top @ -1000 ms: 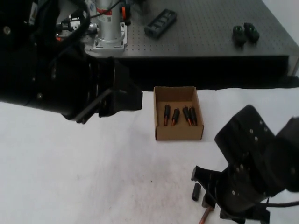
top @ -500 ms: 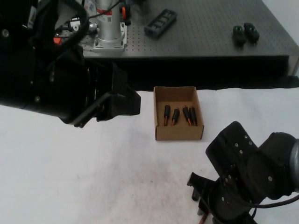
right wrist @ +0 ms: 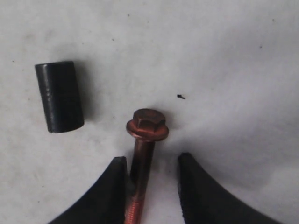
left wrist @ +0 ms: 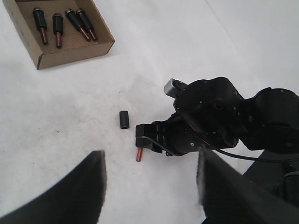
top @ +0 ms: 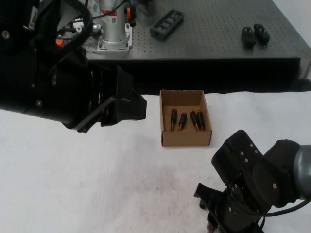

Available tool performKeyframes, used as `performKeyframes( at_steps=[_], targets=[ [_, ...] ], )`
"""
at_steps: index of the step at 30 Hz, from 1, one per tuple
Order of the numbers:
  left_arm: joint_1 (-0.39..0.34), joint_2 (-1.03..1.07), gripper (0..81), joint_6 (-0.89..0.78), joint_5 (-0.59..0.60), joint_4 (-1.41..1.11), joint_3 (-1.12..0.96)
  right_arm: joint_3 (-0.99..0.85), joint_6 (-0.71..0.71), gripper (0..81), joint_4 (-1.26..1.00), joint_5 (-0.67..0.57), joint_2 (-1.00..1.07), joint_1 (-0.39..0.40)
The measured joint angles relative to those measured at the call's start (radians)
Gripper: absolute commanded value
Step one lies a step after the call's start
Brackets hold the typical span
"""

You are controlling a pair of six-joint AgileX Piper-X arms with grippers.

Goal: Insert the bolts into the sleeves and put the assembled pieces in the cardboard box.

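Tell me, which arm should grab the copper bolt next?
Right, probably. The right gripper has its open fingers either side of the bolt, while the left gripper hangs open farther away.

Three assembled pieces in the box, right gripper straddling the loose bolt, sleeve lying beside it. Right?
Not three: the left wrist view shows four assembled pieces in the cardboard box. The rest holds: the right gripper straddles the loose bolt, with the sleeve lying beside it.

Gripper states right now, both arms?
Left gripper: open, empty.
Right gripper: open, one finger each side of the bolt, not clamped.
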Motion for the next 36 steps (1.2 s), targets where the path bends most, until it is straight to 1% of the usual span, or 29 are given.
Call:
performKeyframes(
  at_steps=[2, 5, 12, 17, 21, 25, 27, 30, 31, 35, 36],
  targets=[
    [0.000, 0.000, 41.9, 0.004, 0.000, 0.000, 0.000, 0.000, 0.000, 17.0, 0.000, 0.000, 0.000, 0.000],
    [0.000, 0.000, 41.9, 0.012, -0.002, 0.000, 0.000, 0.000, 0.000, 0.3, 0.000, 0.000, 0.002, 0.000],
    [0.000, 0.004, 41.9, 0.101, -0.110, 0.000, 0.000, 0.000, 0.001, 0.1, -0.025, -0.006, 0.004, -0.008],
    [-0.016, 0.102, 41.9, 0.149, -0.135, 0.000, 0.000, 0.005, -0.008, 0.1, -0.060, -0.035, -0.026, -0.061],
    [-0.060, 0.224, 41.9, 0.156, -0.145, -0.004, 0.000, 0.007, -0.107, 0.1, -0.044, -0.019, -0.143, -0.154],
    [-0.148, 0.405, 41.9, 0.167, -0.167, -0.001, -0.049, 0.007, -0.240, 0.1, -0.028, -0.006, -0.297, -0.264],
    [-0.198, 0.507, 41.9, 0.173, -0.191, 0.002, -0.106, 0.007, -0.308, 0.1, -0.020, -0.002, -0.383, -0.325],
    [-0.253, 0.654, 41.9, 0.175, -0.214, 0.022, -0.219, 0.007, -0.376, 0.1, -0.005, 0.001, -0.489, -0.406],
    [-0.266, 0.698, 41.9, 0.175, -0.217, 0.027, -0.254, 0.007, -0.397, 0.1, 0.002, 0.001, -0.517, -0.438],
    [-0.308, 0.886, 41.9, 0.175, -0.246, 0.086, -0.417, 0.009, -0.437, 0.1, 0.020, 0.001, -0.589, -0.529],
    [-0.308, 0.886, 41.9, 0.175, -0.248, 0.086, -0.417, 0.009, -0.446, 0.1, 0.024, 0.001, -0.599, -0.550]
  ],
)
